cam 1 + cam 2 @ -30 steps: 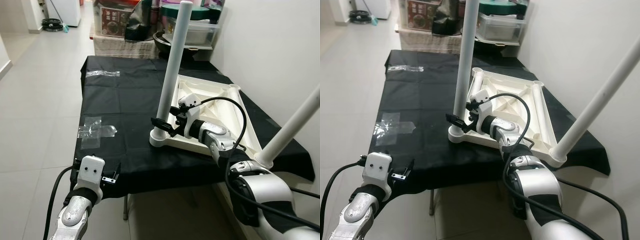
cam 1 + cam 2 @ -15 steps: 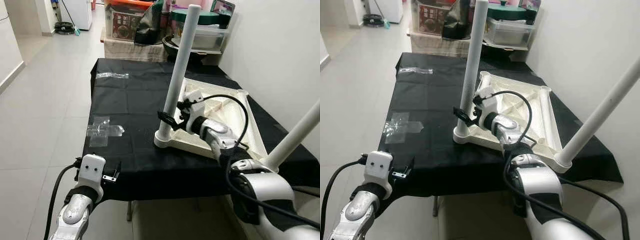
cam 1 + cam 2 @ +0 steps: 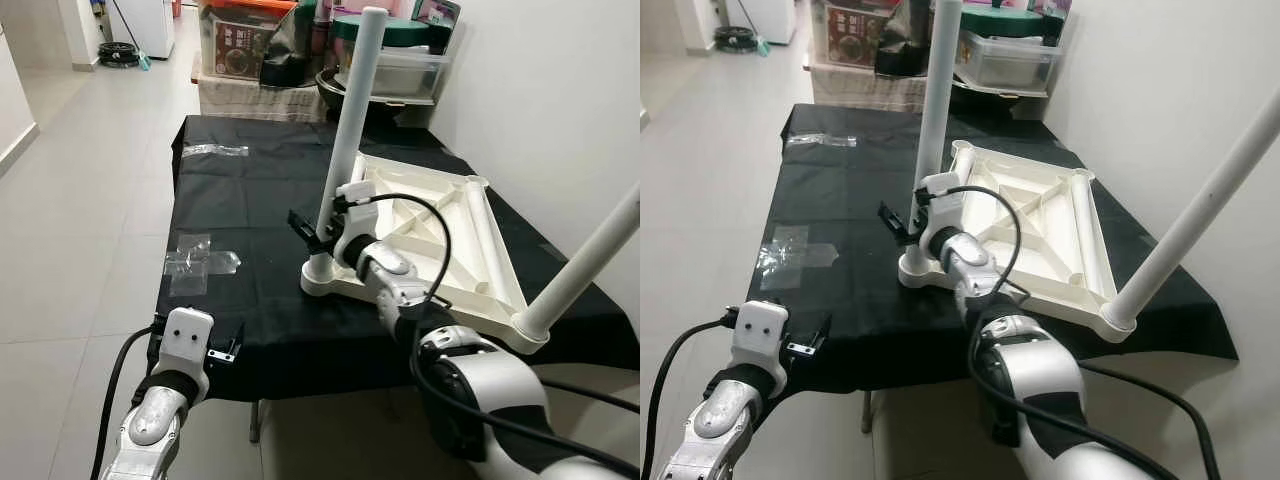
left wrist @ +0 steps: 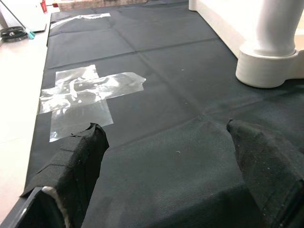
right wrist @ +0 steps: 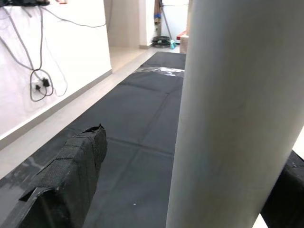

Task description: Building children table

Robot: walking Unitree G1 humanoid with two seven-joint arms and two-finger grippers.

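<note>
Two white legs stand up from an upturned children's table top (image 3: 455,235), which lies underside-up on a black cloth (image 3: 250,200) covering a work table, toward the robot's right side. The near-left leg (image 3: 345,150) rises upright from its corner socket; the near-right leg (image 3: 590,265) leans out to the right from the corner closest to the robot.

The right gripper (image 3: 318,232) is at the lower part of the upright leg, w/ its black fingers (image 5: 71,175) set apart on either side of the tube and a gap showing beside one of them in the right wrist view; whether the pads touch the tube cannot be told. The right arm reaches across the front edge of the table top, its black cable arching over the ribbed underside.

The left gripper (image 3: 225,345) hovers low at the near-left edge of the cloth, fingers (image 4: 80,161) spread wide w/ nothing between them, well apart from the leg's base (image 4: 268,66).

Clear tape patches (image 3: 198,262) are stuck on the cloth left of the table top; more tape (image 3: 212,150) sits farther back. Storage boxes (image 3: 240,35) and bins stand beyond the table's far end.
</note>
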